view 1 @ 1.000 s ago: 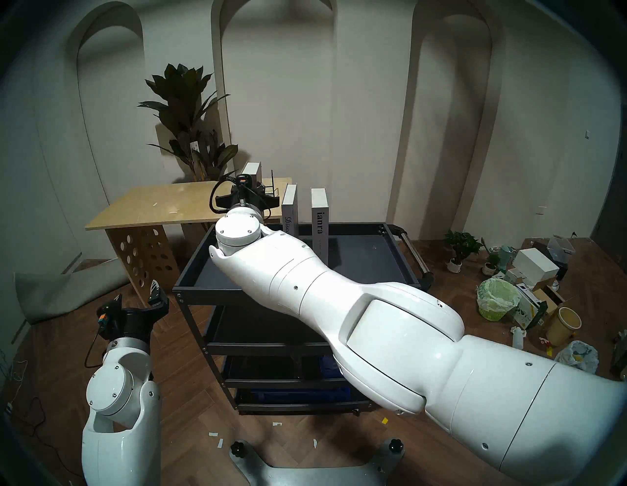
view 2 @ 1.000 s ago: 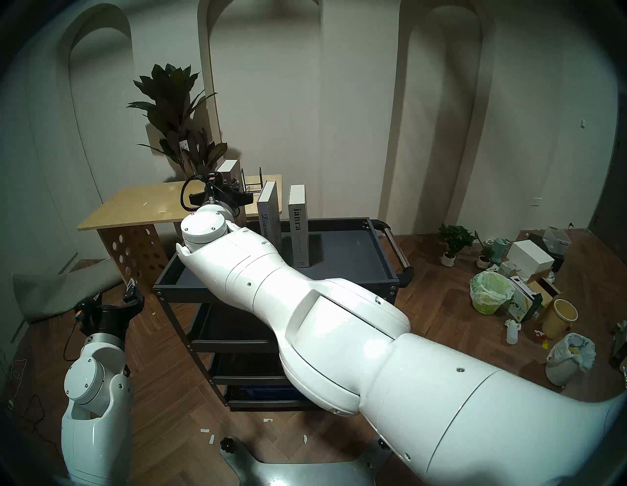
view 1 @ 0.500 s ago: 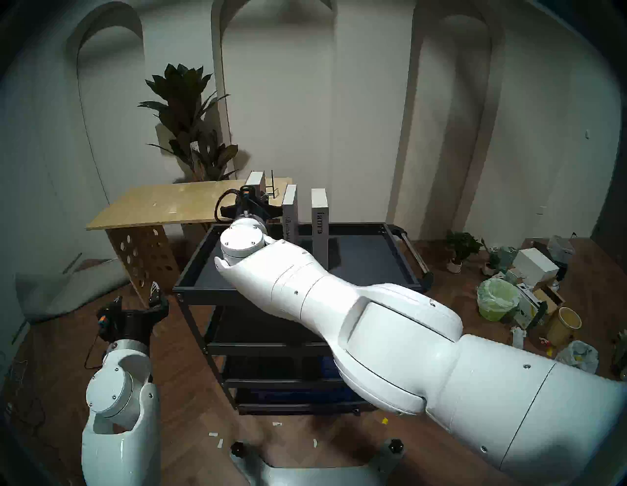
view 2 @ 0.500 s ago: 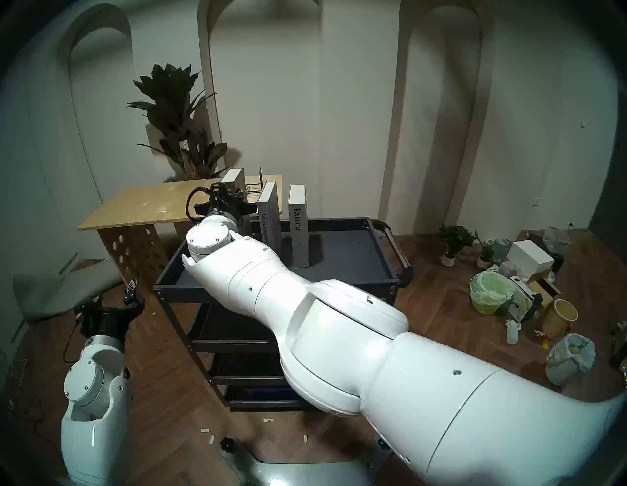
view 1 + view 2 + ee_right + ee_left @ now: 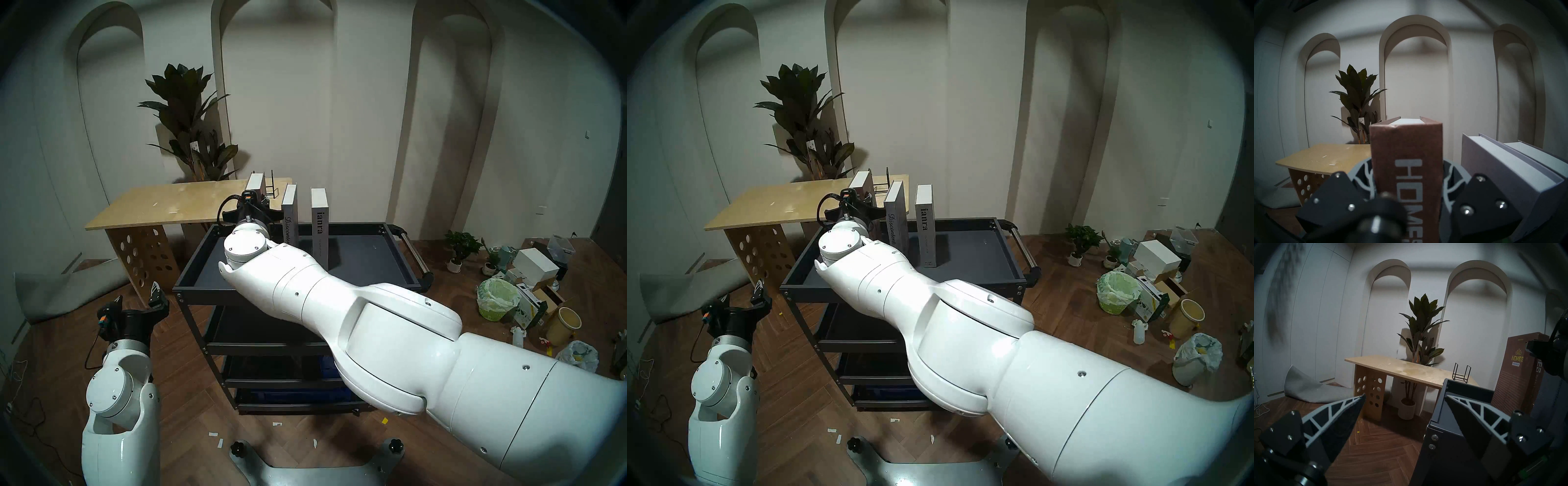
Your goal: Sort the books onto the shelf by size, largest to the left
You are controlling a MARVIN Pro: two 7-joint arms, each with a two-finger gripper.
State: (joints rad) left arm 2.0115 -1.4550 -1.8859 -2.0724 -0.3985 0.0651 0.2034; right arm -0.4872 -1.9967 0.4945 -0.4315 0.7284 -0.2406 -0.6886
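My right gripper (image 5: 1407, 179) is shut on the spine of the tall brown "HOMES" book (image 5: 1407, 149), which it holds upright. In the head views this brown book (image 5: 255, 181) is over the far left end of the black shelf cart's top tray (image 5: 203, 292), just left of the grey "Discontent" book (image 5: 290, 217). The light grey "ianra" book (image 5: 319, 220) stands on the tray to the right of that. The brown book's bottom edge is hidden. My left gripper (image 5: 1405, 395) hangs open and empty, low beside the cart's front left corner (image 5: 1440, 433).
A tan wooden table (image 5: 163, 203) with a small black wire rack (image 5: 271, 190) stands behind the cart's left end, with a tall potted plant (image 5: 190, 118) behind it. Bins, boxes and small plants (image 5: 509, 295) litter the floor at right. A grey mat (image 5: 61, 288) lies at left.
My right arm has lowered the brown book a little, over the cart's far left end beside the grey book. The left arm has stayed still.
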